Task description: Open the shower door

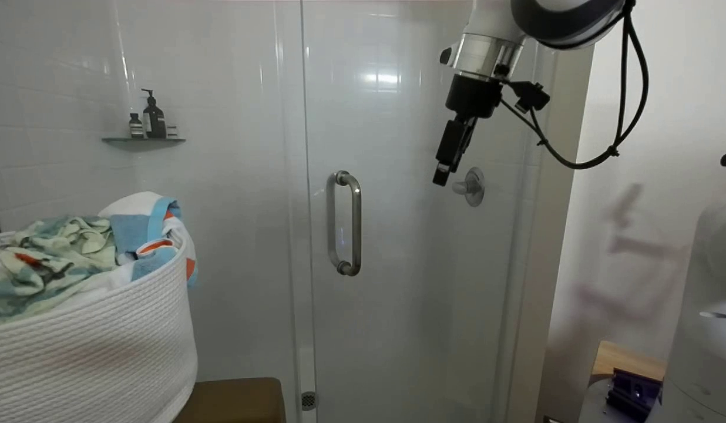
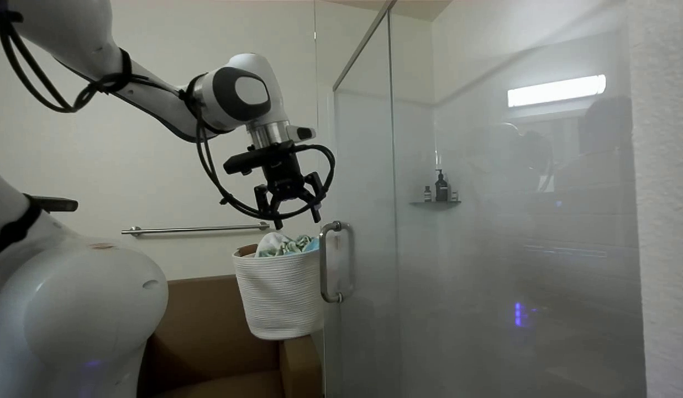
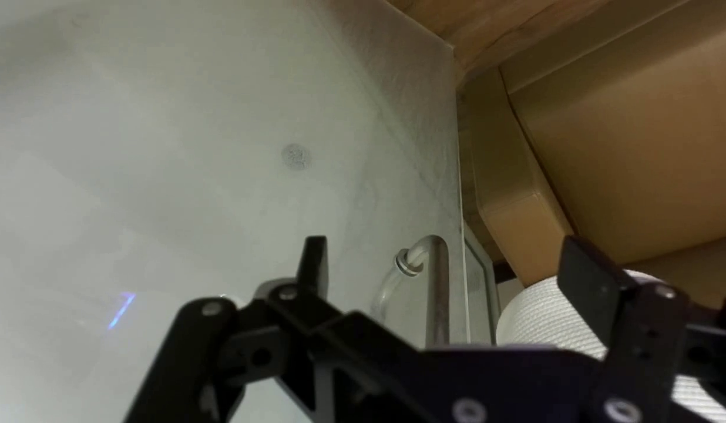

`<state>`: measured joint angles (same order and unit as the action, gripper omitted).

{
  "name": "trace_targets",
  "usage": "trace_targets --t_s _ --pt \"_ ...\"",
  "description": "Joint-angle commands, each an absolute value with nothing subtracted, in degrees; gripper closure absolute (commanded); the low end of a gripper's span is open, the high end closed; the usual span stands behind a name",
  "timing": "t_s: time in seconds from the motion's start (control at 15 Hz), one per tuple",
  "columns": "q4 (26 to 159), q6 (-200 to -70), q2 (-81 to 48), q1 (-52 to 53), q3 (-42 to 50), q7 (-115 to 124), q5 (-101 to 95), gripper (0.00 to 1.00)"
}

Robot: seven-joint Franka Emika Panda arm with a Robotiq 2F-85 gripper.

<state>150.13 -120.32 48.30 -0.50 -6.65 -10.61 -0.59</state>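
The shower door [image 1: 410,317] is a tall clear glass panel, also in an exterior view [image 2: 474,331] and the wrist view [image 3: 363,194]. I cannot tell whether it is fully closed. Its silver bar handle [image 1: 356,226] is upright at mid height; it also shows in an exterior view [image 2: 324,262]. My gripper [image 1: 441,175] is up and right of the handle there. In an exterior view the gripper [image 2: 297,219] is above and left of the handle, apart from it. In the wrist view the handle [image 3: 438,288] appears between the open fingers [image 3: 445,249]; its lower part is hidden.
A white woven basket [image 1: 104,352] with towels stands left of the door, by a brown couch [image 2: 214,331]. A towel bar [image 2: 198,229] is on the wall. A fixed glass panel [image 1: 234,294] adjoins the door. A corner shelf [image 1: 144,140] holds bottles inside the shower.
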Motion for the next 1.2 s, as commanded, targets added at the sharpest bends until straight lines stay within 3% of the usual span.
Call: trace_targets --t_s 0.0,0.67,1.13 --pt "147.4 -115.1 51.3 0.4 -7.8 -3.6 -3.0 0.00" --pt "133.4 -106.2 51.7 -5.1 -7.9 7.7 -10.6 0.00" --pt "132.7 -107.2 52.7 -5.7 -6.2 7.7 -11.1 0.00"
